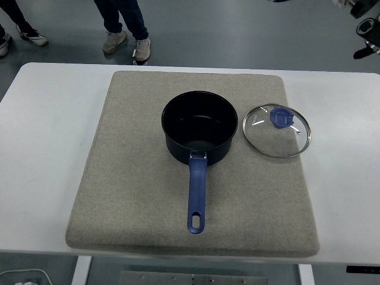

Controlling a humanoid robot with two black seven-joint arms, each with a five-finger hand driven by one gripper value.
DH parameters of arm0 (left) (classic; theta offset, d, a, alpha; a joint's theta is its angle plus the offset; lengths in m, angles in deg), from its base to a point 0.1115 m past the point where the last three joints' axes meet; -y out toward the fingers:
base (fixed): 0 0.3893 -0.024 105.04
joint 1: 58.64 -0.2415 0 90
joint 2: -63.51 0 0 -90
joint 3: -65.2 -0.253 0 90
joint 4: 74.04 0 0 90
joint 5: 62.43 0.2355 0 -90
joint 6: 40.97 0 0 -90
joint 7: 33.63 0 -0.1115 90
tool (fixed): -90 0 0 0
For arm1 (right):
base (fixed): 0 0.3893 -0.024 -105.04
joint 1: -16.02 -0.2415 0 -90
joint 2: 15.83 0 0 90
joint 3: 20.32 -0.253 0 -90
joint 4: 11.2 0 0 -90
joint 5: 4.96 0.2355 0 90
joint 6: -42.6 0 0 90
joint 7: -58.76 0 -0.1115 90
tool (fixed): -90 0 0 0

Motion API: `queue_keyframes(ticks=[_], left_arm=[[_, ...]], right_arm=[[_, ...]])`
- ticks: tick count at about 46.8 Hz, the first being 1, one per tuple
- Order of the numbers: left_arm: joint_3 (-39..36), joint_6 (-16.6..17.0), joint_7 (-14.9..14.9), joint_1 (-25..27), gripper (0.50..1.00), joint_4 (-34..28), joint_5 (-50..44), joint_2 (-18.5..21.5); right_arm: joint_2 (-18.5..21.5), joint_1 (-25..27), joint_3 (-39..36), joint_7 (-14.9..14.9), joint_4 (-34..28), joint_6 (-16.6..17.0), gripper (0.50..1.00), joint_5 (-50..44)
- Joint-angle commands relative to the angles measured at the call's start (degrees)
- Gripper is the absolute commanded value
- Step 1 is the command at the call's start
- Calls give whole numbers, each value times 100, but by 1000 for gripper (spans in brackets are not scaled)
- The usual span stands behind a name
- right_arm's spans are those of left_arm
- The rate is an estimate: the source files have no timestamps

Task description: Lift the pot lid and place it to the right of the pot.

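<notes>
Right arm [363,24] is showing only as a dark bit at the top right corner, hand itself cut off so can't tell if fingers are apart or together; left arm not showing. Lid [276,130] is lying flat on the grey mat [130,196] just right of the pot [199,127], not touching it, blue knob [281,117] up, so little looks likely to go wrong unless an arm coming back in is clipping the lid's rim toward the mat's right edge. Pot is sitting open with nothing visible inside, blue handle [196,196] pointing at the near edge of the table [41,119].
</notes>
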Motion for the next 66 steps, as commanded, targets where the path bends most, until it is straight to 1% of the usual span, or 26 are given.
queue_keyframes(ticks=[1, 10, 16, 17, 21, 29, 33, 40, 43, 45, 48, 56, 66], left_arm=[[2, -1, 0, 0, 1000, 0, 0, 0], [-7, -1, 0, 0, 1000, 0, 0, 0], [-7, -1, 0, 0, 1000, 0, 0, 0], [-7, -1, 0, 0, 1000, 0, 0, 0], [-7, 8, 0, 0, 1000, 0, 0, 0], [-7, -1, 0, 0, 1000, 0, 0, 0], [-7, -1, 0, 0, 1000, 0, 0, 0], [-7, -1, 0, 0, 1000, 0, 0, 0], [-7, 8, 0, 0, 1000, 0, 0, 0], [-7, -1, 0, 0, 1000, 0, 0, 0], [-7, -1, 0, 0, 1000, 0, 0, 0], [-7, -1, 0, 0, 1000, 0, 0, 0], [-7, -1, 0, 0, 1000, 0, 0, 0]], right_arm=[[0, -12, -22, 0, -85, -40, 903, 893], [52, 32, -39, 0, -261, -32, 903, 2818], [105, 242, -39, 0, -261, -23, 903, 3628], [131, 277, -39, 89, -261, -23, 903, 3724], [237, 427, -39, 599, -252, -5, 903, 4111], [281, 576, -30, 1662, -199, 56, 903, 4876], [316, 673, -65, 1839, -199, 39, 903, 5262], [316, 665, -144, 1971, -199, 21, 903, 6536], [325, 664, -162, 2015, -199, -58, 905, 7029], [325, 673, -162, 2015, -199, -137, 905, 7153], [369, 700, -162, 1980, -199, -190, 905, 7171], [518, 796, -153, 1971, -199, -155, 905, 7074], [527, 884, -171, 1953, -199, -207, 905, 6301]])
